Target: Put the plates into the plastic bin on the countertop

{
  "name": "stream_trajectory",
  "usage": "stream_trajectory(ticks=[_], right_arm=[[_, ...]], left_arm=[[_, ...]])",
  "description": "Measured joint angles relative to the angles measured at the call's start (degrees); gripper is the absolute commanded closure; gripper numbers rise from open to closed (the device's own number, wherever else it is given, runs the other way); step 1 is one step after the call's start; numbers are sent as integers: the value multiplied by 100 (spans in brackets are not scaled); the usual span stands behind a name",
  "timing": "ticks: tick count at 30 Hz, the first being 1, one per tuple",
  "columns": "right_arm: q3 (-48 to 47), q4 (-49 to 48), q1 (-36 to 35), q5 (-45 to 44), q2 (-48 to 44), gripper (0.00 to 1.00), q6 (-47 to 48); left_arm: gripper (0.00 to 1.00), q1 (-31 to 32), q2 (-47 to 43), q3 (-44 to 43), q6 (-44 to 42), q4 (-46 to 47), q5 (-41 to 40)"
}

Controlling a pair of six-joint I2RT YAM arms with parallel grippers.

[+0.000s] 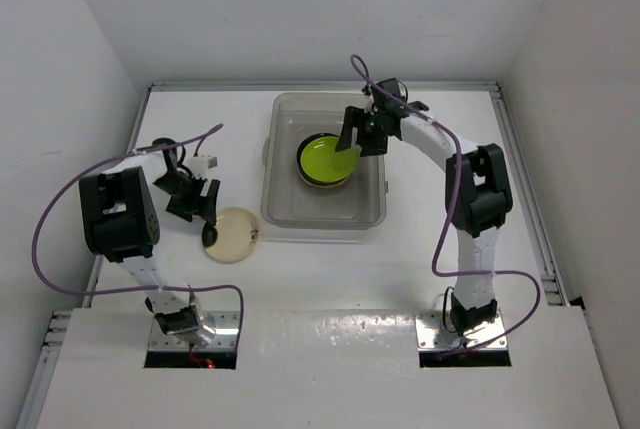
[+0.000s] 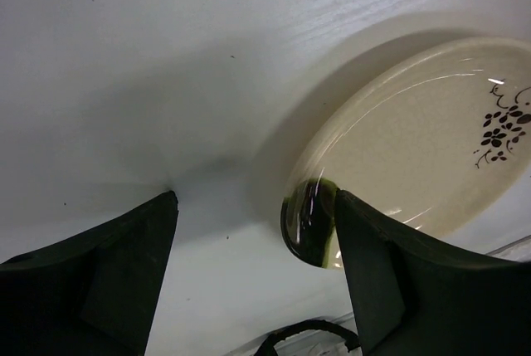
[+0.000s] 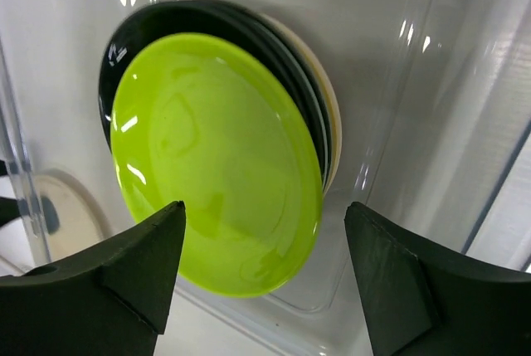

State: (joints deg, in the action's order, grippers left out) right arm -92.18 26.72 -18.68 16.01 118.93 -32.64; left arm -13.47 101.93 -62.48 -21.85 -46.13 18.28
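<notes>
Near the table's left edge, my left gripper (image 2: 253,240) stands spread at the cream plate (image 2: 423,148); my right gripper (image 3: 264,244) is spread over the lime plate (image 3: 216,157) in the bin (image 1: 272,164).

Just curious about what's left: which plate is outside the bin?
The cream plate with a dark flower mark, on the countertop; the rest form a stack inside the bin.

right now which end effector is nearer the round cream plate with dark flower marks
Left. The left end effector is at the cream plate's rim. The right end effector is over the lime green round plate inside the clear plastic bin, well away.
</notes>
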Motion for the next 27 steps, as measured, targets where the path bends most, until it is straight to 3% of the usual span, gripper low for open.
stream_trajectory(ticks=[2, 3, 7, 13, 17, 18, 23, 27], right_arm=[[15, 48, -35, -48, -28, 23, 81], [57, 52, -55, -63, -55, 22, 118], [280, 131, -142, -184, -286, 22, 221], [627, 162, -221, -457, -859, 22, 339], [861, 164, -225, -643, -1231, 22, 380], [918, 162, -221, -693, -1311, 22, 385], [1274, 118, -166, -844, -1650, 22, 382], [1491, 103, -87, -905, -1888, 22, 372]], left_arm=[[25, 9, 52, -33, -35, -20, -13], [35, 28, 101, -72, -66, -44, -39], [57, 72, 306, -203, -144, -136, -105], [63, 85, 680, -498, -162, -570, 249], [88, 186, 894, -568, -168, -811, 553], [100, 214, 955, -579, -155, -909, 664], [100, 243, 1182, -691, -90, -1272, 1038], [100, 63, 1381, -1257, -7, -1405, 1067]])
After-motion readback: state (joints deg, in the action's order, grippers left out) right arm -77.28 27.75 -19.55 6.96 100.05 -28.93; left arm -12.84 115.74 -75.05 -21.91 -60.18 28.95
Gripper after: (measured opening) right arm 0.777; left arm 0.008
